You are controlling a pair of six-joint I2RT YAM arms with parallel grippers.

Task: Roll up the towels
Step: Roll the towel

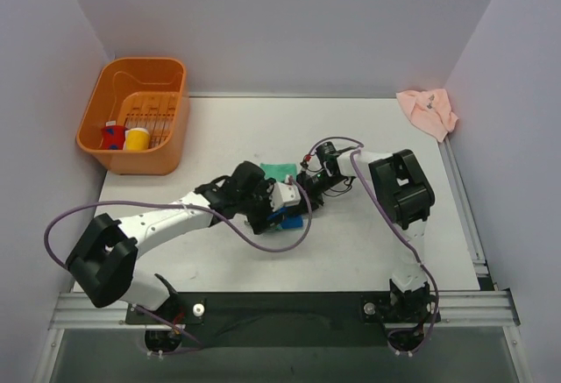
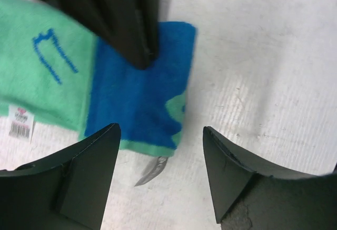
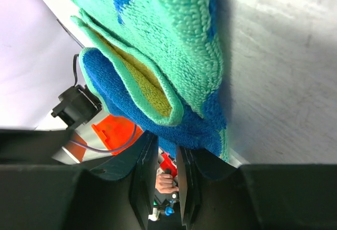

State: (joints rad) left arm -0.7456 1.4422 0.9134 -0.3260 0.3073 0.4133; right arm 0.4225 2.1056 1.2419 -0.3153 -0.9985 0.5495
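So, the basket (image 1: 92, 142) is sitting far left; the left gripper (image 2: 160, 129) is hovering wide open over the green-blue towel (image 2: 137, 103) mid-table; the right gripper (image 3: 164, 148) is pinching that towel's folded edge, jaws narrow; the pink towel (image 1: 427, 111) is lying crumpled in the far right corner.

The green-and-blue towel (image 2: 131, 103) lies flat on the white table (image 2: 263, 56), with a barcode label (image 2: 21, 123) at its green end. A black finger (image 2: 126, 25) comes down onto the blue half from above. The left gripper (image 2: 160, 131) hovers over the towel's near edge, its jaws spread wide with nothing between them.
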